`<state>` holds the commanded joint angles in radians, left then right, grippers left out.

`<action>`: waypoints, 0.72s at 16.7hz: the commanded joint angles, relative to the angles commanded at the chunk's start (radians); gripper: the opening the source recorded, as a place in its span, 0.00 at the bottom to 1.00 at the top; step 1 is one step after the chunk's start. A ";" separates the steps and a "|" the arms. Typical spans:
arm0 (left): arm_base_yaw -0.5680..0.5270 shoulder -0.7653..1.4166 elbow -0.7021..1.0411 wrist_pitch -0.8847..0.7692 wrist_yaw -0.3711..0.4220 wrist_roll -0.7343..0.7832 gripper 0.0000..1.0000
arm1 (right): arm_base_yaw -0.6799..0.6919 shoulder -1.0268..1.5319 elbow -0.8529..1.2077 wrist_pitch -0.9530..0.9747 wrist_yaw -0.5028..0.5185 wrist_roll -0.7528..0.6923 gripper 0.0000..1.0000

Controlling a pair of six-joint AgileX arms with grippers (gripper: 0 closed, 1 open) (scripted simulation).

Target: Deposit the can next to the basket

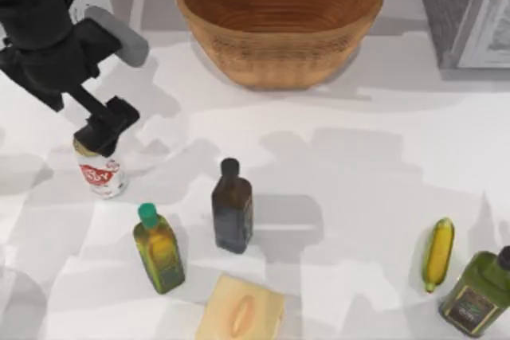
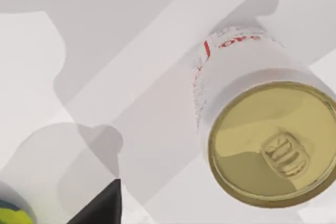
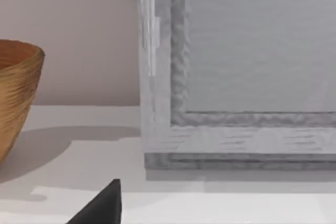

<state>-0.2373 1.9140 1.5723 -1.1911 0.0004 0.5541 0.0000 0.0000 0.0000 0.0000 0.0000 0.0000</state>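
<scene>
My white table point(image 1: 358, 165) holds a round woven wicker basket point(image 1: 279, 17), white red-labelled can point(image 1: 102, 173), dark brown bottle point(image 1: 232, 209), green-capped bottle point(image 1: 159, 251), yellow corn cob point(image 1: 438, 252).

The left arm point(image 1: 48, 37) is matte black and blocky, with a grey rounded cylinder point(image 1: 119, 35) and a slim black gripper point(image 1: 107, 129).

A white counter point(image 1: 358, 165) crossed by soft grey shadows; a grey framed cabinet point(image 1: 466, 9) stands at two o'clock, with a pale beige wall point(image 3: 79, 35) behind it
</scene>
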 joint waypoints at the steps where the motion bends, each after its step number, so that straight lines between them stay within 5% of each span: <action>1: -0.003 0.024 0.022 -0.016 0.000 0.008 1.00 | 0.000 0.000 0.000 0.000 0.000 0.000 1.00; 12: -0.004 0.065 -0.022 0.046 0.001 0.017 1.00 | 0.000 0.000 0.000 0.000 0.000 0.000 1.00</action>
<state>-0.2413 1.9794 1.5508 -1.1450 0.0011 0.5706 0.0000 0.0000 0.0000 0.0000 0.0000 0.0000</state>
